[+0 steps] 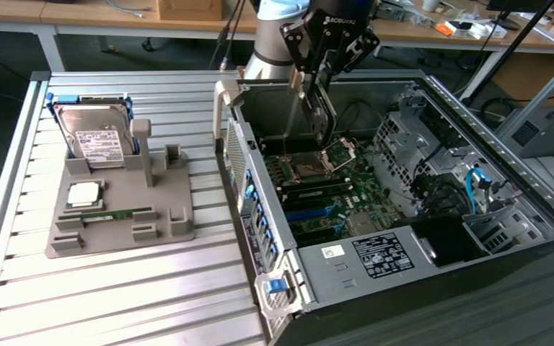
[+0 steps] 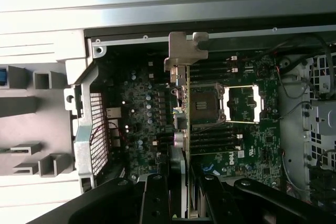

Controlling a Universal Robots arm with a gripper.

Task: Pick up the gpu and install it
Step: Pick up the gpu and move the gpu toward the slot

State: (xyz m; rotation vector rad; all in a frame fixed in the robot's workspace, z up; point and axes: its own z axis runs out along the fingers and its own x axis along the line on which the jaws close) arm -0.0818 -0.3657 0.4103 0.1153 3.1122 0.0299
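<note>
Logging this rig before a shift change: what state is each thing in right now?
gpu, held on edge over the motherboard, not yet seated.
gripper, shut on the gpu.
computer case, side open.
CPU socket, cover open.
hard drive, standing in the gray holder.
RAM stick, lying flat on the holder.

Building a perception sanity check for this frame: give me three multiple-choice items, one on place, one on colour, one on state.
1. Where is the gpu? A on the floor; B in the gripper over the case; C seated in a slot.
2. Colour of the looped cable? A red; B yellow; C blue.
3. Case side? A open; B panel on; C taped shut.
Answers: B, the gripper holds it on edge above the motherboard; C, the looped cable is blue; A, the motherboard lies exposed.
</note>
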